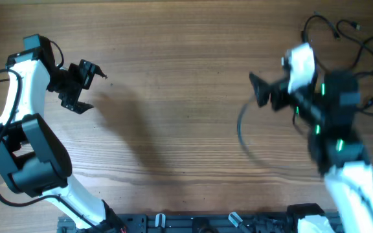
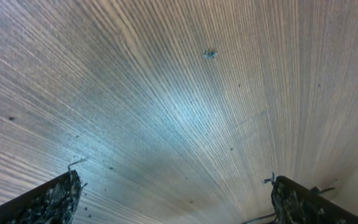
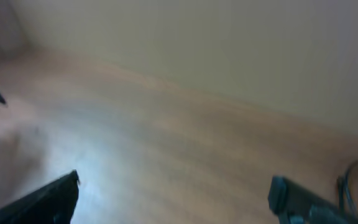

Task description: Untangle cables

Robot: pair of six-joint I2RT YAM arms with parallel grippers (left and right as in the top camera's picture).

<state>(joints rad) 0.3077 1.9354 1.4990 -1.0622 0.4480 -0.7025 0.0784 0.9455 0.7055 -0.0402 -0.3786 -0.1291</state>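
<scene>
Left gripper hangs over the left side of the wooden table, jaws spread wide, nothing between them. The left wrist view confirms it: two dark fingertips at the bottom corners and only bare wood grain in the gap, plus one tiny dark speck on the surface further ahead.

Over on the right, the right gripper points toward the table's middle. That arm is smeared with blur, but the wrist view shows its fingers parted and empty too, above plain tabletop.

The cables lie in the far right corner of the table, behind the right arm: thin black strands looping loosely over one another, small plug ends poking out at the top. Neither gripper touches them.

A faint grey arc curves across the wood below the right gripper; it may be another loose strand, though the blur makes that hard to call. A thin dark loop shows at the right wrist view's right edge.
</scene>
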